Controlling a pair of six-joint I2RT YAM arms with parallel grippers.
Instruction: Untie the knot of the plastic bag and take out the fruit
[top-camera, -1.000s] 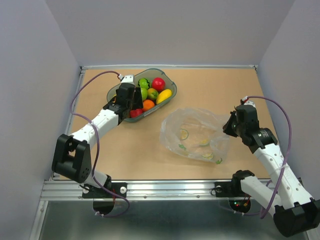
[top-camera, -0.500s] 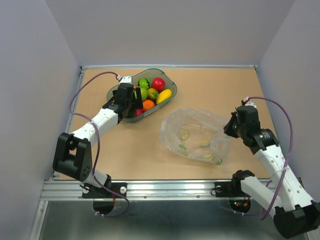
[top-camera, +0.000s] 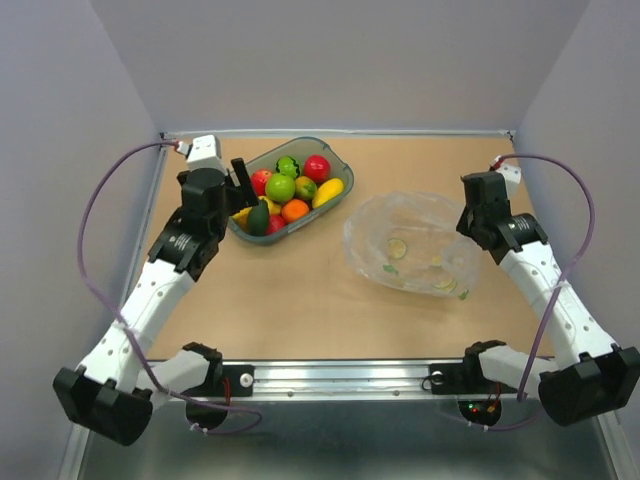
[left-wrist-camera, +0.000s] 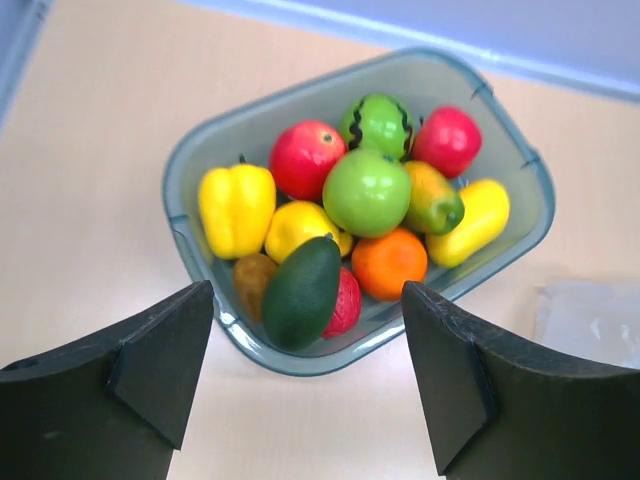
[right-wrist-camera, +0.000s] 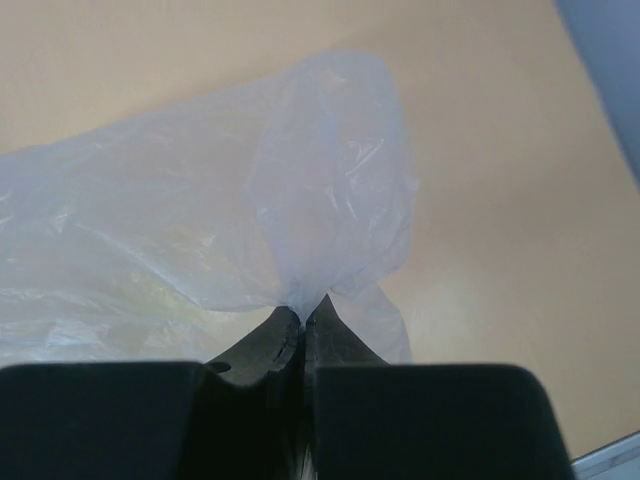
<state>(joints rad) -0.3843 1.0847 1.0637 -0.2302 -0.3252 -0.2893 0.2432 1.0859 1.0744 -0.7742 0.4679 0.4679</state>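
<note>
Pulling back from the tray (left-wrist-camera: 176, 205), the left pincer (left-wrist-camera: 307, 290) now hangs wide open above it and holds nothing. The fruit (left-wrist-camera: 366, 190) lies piled in the tray, so I think that part is done. The right pincer (right-wrist-camera: 302, 312), shut tight on a pinch of the plastic bag (right-wrist-camera: 200, 230), has dragged it to the right, still close to the tray. The bag looks empty. The table (top-camera: 280, 290) is plain brown board, with grey walls (top-camera: 350, 60) around it.

The tray (top-camera: 341, 173) sits left of centre on the counter (top-camera: 280, 290), with the avocado (left-wrist-camera: 300, 292) and perhaps a kiwi (left-wrist-camera: 252, 280) at its near-left end and the left hand (top-camera: 243, 188) just beside it. To its right lies the plastic bag (top-camera: 410, 255), whose right edge the right hand (right-wrist-camera: 300, 315) pinches.
</note>
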